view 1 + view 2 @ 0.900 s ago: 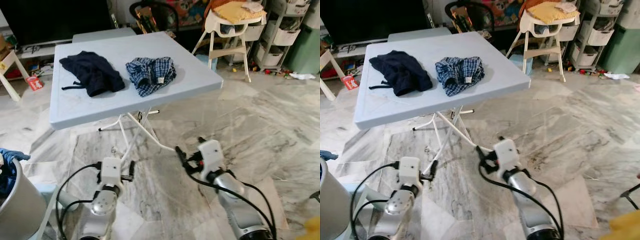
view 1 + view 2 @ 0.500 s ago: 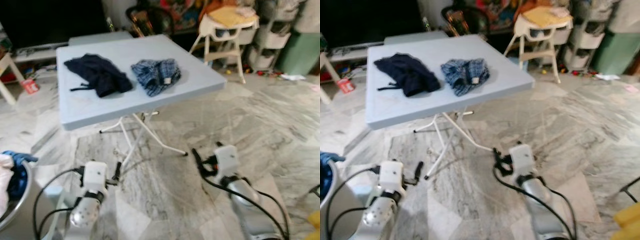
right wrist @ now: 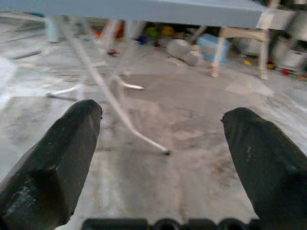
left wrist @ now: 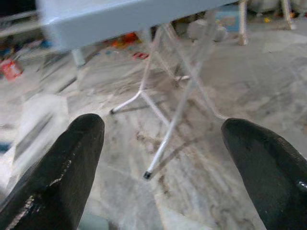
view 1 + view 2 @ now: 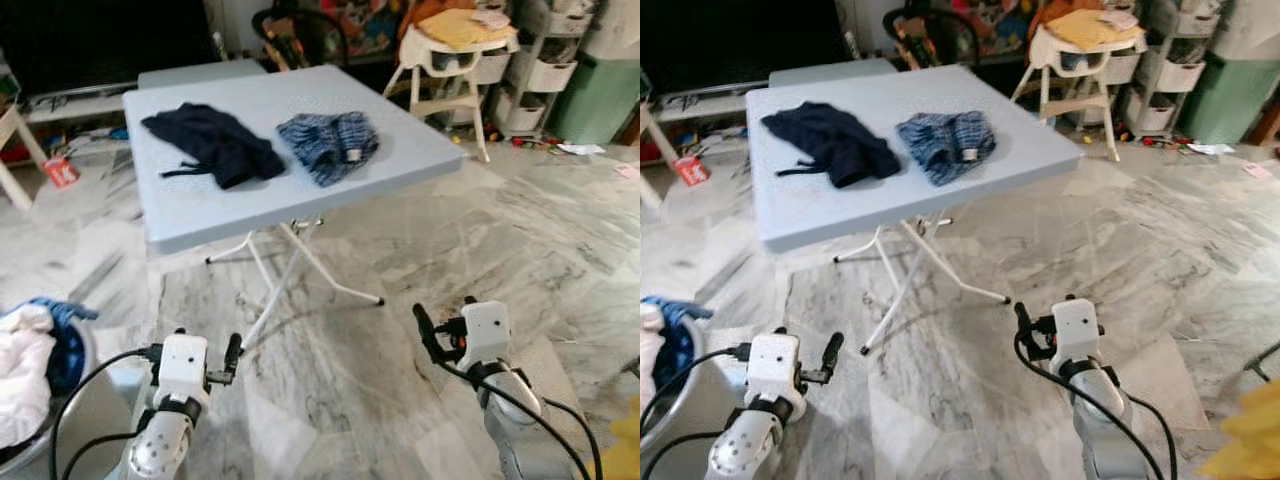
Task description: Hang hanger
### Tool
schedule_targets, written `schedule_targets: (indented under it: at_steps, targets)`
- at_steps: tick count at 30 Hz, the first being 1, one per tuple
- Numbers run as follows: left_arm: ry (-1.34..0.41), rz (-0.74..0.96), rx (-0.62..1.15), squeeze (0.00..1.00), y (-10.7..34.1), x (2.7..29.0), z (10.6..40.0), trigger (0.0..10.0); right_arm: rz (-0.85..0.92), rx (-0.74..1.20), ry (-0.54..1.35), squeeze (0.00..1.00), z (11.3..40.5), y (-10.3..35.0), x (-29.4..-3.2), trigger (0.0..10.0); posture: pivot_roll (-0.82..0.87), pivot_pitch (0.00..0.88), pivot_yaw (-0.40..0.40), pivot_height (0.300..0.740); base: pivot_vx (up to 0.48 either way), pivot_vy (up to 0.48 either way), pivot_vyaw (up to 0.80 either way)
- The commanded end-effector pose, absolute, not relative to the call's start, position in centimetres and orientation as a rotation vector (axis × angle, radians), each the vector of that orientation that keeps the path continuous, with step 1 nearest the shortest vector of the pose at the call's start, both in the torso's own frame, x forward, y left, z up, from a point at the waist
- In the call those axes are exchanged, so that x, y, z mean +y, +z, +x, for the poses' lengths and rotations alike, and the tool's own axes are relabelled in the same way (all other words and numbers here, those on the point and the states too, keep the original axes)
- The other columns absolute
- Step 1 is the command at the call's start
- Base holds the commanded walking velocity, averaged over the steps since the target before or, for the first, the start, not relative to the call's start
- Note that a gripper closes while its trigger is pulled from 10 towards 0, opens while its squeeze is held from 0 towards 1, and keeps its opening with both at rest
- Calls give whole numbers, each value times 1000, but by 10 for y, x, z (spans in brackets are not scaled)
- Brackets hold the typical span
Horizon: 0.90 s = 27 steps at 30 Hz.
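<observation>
So the biggest thing here is the marble floor [image 5: 470,230], grey-veined and covering most of the frame, and it looks like a lived-in family room with a white high chair [image 5: 455,50] at the top right and storage bins [image 5: 565,70] behind it. Next up is the pale blue folding table [image 5: 200,200] in the upper left and centre on thin white crossed legs, carrying a dark navy garment [image 5: 213,145] and a blue checked garment [image 5: 330,143] lying side by side, not touching, probably laid out waiting to be hung. At the lower left edge there's a metal basin [image 5: 60,420] with white and blue laundry piled in it. No hanger that I can spot anywhere, so I'd guess the robot's only on its way to one. The left gripper [image 5: 233,355] and right gripper [image 5: 422,328] hang low over the floor, both with fingers spread wide and empty, likely just carried ready.
</observation>
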<state>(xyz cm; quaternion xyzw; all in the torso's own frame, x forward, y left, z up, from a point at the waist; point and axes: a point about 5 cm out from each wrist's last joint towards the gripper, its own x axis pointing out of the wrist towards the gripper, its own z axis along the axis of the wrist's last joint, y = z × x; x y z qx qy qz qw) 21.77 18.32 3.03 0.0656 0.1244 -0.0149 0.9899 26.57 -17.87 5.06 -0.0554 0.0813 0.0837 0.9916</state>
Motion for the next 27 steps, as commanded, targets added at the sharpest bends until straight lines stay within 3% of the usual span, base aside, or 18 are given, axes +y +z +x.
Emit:
schedule_targets:
  at_steps: [1,8,17,27]
  targets:
    - [-13,140,253,0,32,189,218,10000,-97,134,200,0,272,58,-169,10000,-49,0,-4,740,0,371,0]
    - [-7,137,261,0,31,189,218,10000,-100,127,233,0,273,58,-163,10000,-47,0,2,740,0,372,0]
    - [-13,140,264,0,32,187,221,10000,-97,125,236,0,273,58,-160,10000,-52,0,5,740,0,374,777]
    - [-22,141,270,0,30,184,221,10000,-95,126,233,0,276,58,-159,10000,-51,0,6,740,0,374,0]
